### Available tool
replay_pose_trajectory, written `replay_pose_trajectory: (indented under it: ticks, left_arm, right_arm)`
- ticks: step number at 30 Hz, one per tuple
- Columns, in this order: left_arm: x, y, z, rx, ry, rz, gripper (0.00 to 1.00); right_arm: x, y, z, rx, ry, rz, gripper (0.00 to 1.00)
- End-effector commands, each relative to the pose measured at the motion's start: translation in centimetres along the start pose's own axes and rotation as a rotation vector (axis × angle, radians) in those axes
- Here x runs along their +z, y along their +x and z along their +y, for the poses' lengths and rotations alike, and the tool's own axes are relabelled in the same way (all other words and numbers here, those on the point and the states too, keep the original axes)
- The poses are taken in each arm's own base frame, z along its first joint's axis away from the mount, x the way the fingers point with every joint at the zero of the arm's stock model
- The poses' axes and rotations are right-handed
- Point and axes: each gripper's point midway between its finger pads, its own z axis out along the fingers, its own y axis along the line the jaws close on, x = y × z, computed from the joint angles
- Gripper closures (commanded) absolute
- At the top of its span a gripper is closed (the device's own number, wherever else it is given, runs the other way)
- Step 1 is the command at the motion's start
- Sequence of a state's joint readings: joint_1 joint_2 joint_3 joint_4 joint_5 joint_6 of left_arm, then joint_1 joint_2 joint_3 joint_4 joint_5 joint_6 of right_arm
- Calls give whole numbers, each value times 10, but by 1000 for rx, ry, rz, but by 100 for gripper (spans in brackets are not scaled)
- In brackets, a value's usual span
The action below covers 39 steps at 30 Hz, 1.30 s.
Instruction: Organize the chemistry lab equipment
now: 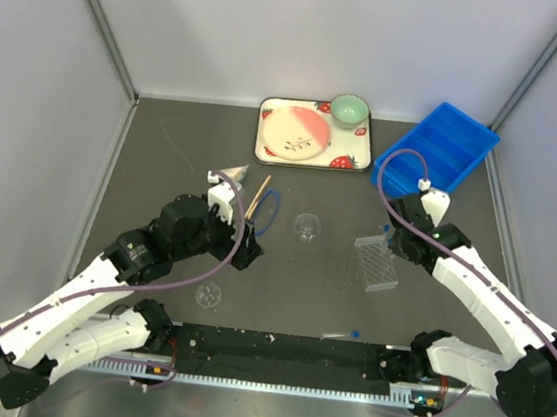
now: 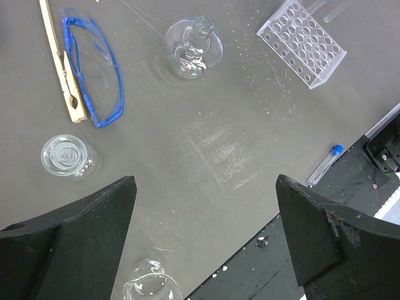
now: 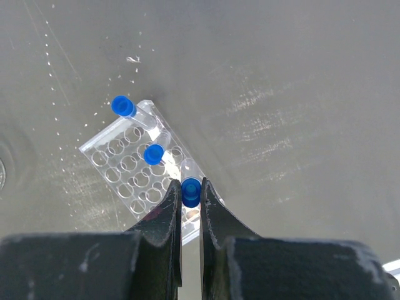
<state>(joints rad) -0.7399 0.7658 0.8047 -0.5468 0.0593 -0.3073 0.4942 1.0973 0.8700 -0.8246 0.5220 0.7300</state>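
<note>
My right gripper [image 3: 189, 182] is shut on a blue-capped tube [image 3: 190, 191], held upright over the near corner of the clear tube rack [image 3: 125, 172]. Two more capped tubes [image 3: 154, 154] stand in the rack. From above, the right gripper [image 1: 391, 244] hovers at the rack [image 1: 375, 263]. My left gripper [image 2: 206, 187] is open and holds nothing, above bare table. Around it lie a round flask [image 2: 194, 47], a small glass dish [image 2: 67, 155], a beaker [image 2: 150, 286], a loose tube [image 2: 325, 164], a wooden peg [image 2: 62, 59] and blue-rimmed safety goggles.
At the back stand a strawberry-print tray [image 1: 360, 163] with a pink plate and green bowl, and a blue bin [image 1: 436, 151]. A black rail [image 1: 282, 350] runs along the near table edge. Grey walls close in the left, right and back.
</note>
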Motion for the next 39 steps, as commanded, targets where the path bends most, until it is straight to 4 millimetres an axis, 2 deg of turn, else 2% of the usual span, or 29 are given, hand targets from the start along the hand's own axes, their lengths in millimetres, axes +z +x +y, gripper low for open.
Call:
replay_pose_trajectory:
  ticks: [1,17,32,39]
  left_arm:
    - [-1,-13,-5,22,17,-36,1]
    - [1,-12,-4,21,14,-30,1]
    - [1,-11,-3,21,11,-26,1]
    - [3,-11,-4,24,14,-21,1]
  right_arm:
    - [6,-10,11,40,-23,-29,100]
    - [17,-2,17,18,-34,-5,100]
    - [28,14,13,-19,-14,33,100]
    - [35,22,18,-36,-25,58,100]
